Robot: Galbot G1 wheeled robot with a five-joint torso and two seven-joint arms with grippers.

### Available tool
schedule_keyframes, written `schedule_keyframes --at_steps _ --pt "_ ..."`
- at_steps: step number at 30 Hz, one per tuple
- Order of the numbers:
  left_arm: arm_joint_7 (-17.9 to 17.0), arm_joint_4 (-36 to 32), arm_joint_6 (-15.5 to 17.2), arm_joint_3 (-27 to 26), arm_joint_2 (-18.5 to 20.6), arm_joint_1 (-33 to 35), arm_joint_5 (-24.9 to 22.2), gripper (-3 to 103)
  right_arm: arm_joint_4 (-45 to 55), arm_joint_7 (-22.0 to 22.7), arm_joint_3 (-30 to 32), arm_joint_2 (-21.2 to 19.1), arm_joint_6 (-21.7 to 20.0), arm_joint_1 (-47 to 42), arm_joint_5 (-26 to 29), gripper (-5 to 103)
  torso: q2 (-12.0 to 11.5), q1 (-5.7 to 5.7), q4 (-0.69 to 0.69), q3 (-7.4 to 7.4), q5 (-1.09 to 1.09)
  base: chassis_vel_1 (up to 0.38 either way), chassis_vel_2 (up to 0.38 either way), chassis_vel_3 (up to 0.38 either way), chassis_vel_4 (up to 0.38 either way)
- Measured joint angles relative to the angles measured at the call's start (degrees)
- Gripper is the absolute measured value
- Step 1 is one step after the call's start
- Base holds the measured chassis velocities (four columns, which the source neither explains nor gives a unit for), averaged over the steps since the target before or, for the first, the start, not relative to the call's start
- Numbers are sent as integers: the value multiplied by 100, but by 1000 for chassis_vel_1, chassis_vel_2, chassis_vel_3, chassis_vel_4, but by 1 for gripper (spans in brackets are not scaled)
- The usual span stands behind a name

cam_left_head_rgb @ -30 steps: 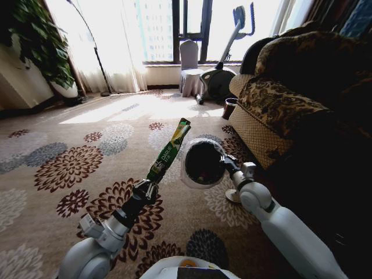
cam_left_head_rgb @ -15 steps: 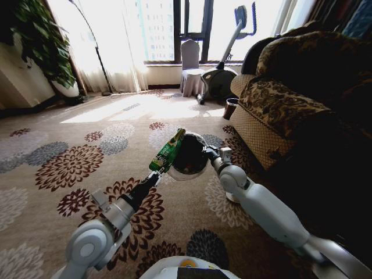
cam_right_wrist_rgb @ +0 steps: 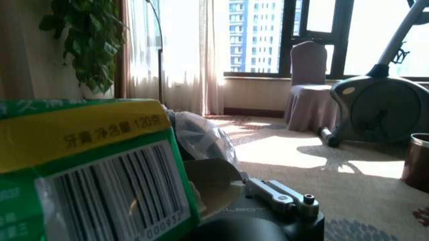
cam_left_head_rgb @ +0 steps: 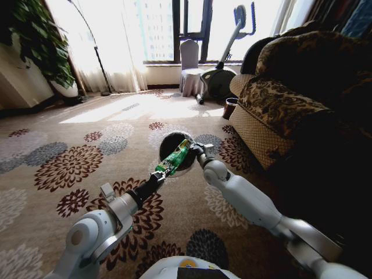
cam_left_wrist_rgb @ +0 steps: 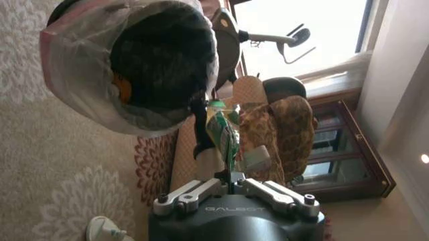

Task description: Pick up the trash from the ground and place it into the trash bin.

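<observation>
Green printed cardboard, long and flat: the toothpaste-style carton [cam_left_head_rgb: 175, 157] is the piece of trash in play, pinched at its near end by the left gripper [cam_left_head_rgb: 158, 172], whose fingers are closed tight on it. Its long axis runs straight out from the fingertips, slanting up and away from the robot toward the sofa side, so the far end is above the rim of the trash bin [cam_left_head_rgb: 167, 141]. In the left wrist view the carton [cam_left_wrist_rgb: 223, 135] stands out beyond the metal fingers [cam_left_wrist_rgb: 194, 191], creased and glossy, its tip beside the bin's rim [cam_left_wrist_rgb: 80, 75].

Round and black, that bin is lined with a crinkled translucent bag, and something orange lies inside it (too dim to name). It is tilted with its opening facing the left gripper, lifted off the floral carpet [cam_left_head_rgb: 70, 165]. The right gripper [cam_left_head_rgb: 195, 149] is at the bin's rim on the far side from the carton; its fingers are clamped on the rim. In the right wrist view a barcode and yellow band of the carton [cam_right_wrist_rgb: 94, 170] sit just beside that gripper's body
</observation>
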Motion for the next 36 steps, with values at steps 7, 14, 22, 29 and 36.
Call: schedule_keyframes --at_steps 7,14,22,29,36 --pt "-267 2 -161 -198 -22 -145 110 0 -874 62 -699 679 299 681 -228 0 0 0 2 0 -1 0 0 0 0" --pt "-139 3 -234 -318 -189 238 702 0 -946 70 -706 700 308 691 -267 0 1 0 -4 -1 3 0 0 0 0" --pt "-119 4 -407 -404 -179 69 925 0 -1789 119 -325 866 424 709 -801 0 1 0 -4 0 2 13 6 3 3" --pt "-5 4 -479 -455 -122 -65 1061 0 -1851 148 -208 695 467 686 -803 0 1 0 0 0 1 0 0 0 0" --pt "-188 3 -457 -348 34 -714 419 0 -964 341 -314 248 353 476 -425 0 1 0 -2 0 4 0 0 0 0"
